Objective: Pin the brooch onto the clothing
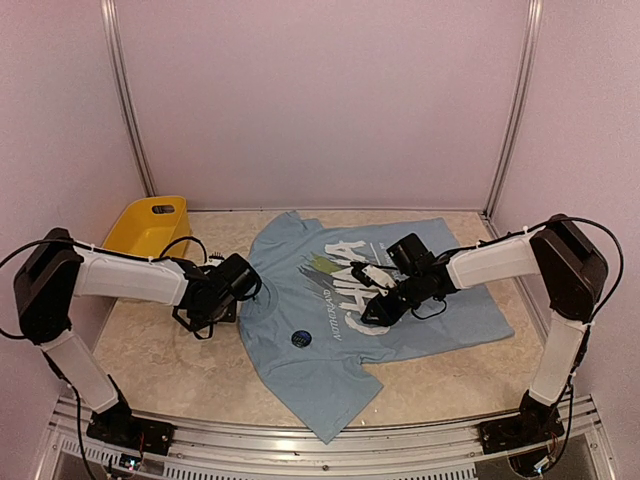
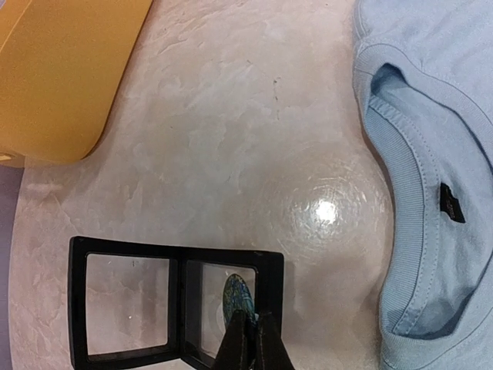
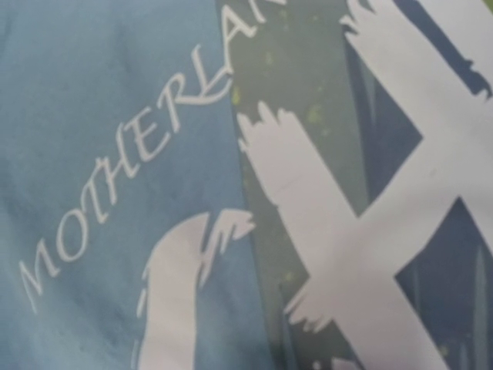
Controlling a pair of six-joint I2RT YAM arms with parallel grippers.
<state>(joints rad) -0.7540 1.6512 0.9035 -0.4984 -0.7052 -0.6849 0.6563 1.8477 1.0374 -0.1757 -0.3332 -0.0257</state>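
The clothing (image 1: pixel 330 372), a light blue T-shirt with white lettering, lies flat on the table. A black hinged case (image 2: pixel 123 248) with two clear windows lies open left of its collar (image 2: pixel 416 200). In the case's right half stands the blue-green brooch (image 2: pixel 237 291), and my left gripper (image 2: pixel 252 314) is shut on its edge. My right gripper (image 1: pixel 380 310) hangs low over the chest print (image 3: pixel 331 231). Its fingers do not show in the right wrist view, which the print fills. A dark round disc (image 1: pixel 301 339) lies on the shirt below the collar.
A yellow bin (image 1: pixel 148 225) stands at the back left, close to the case and also in the left wrist view (image 2: pixel 62 69). White walls and metal posts (image 1: pixel 128 100) close in the table on three sides.
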